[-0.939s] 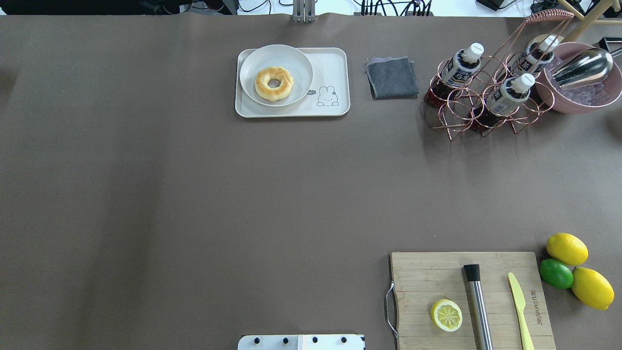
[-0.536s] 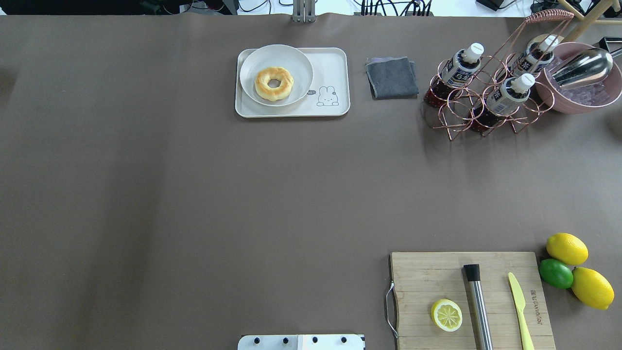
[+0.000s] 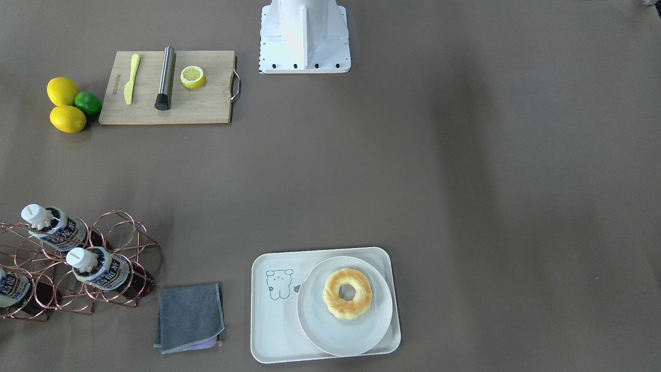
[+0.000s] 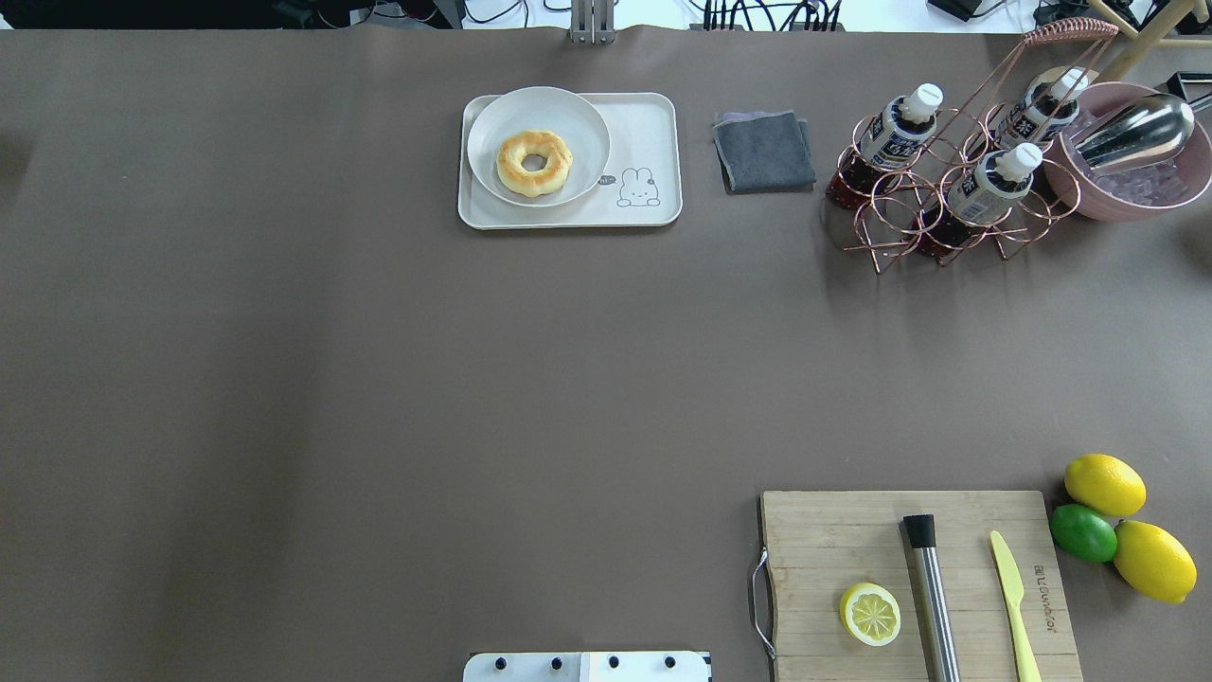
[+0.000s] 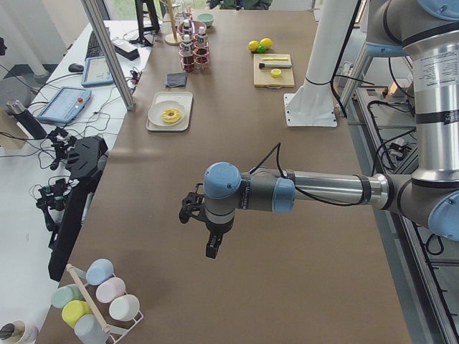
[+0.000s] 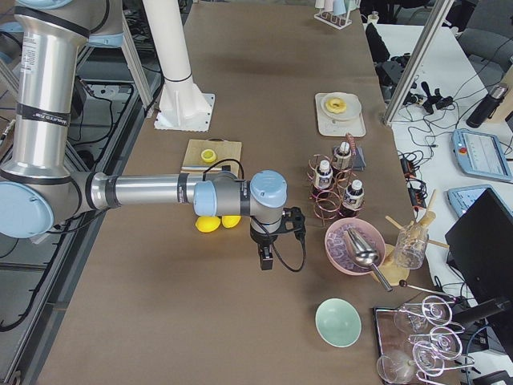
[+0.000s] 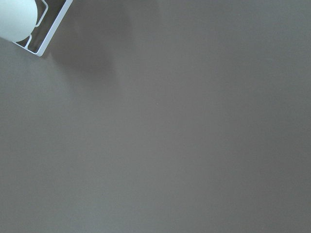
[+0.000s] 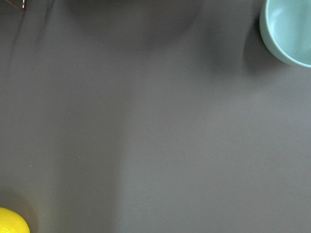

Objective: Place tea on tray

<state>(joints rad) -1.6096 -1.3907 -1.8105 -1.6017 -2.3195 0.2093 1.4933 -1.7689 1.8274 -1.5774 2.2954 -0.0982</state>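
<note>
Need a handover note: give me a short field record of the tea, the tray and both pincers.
tea: three bottles, all in the copper wire rack, none on the tray
tray: holds a plate with a donut; bear corner bare
left pincer: over bare table, far from the rack; open or shut cannot be told
right pincer: over the table, nearer the rack; open or shut cannot be told

Matt plstc tray [image 4: 653,123]; wood brd [image 4: 824,540].
</note>
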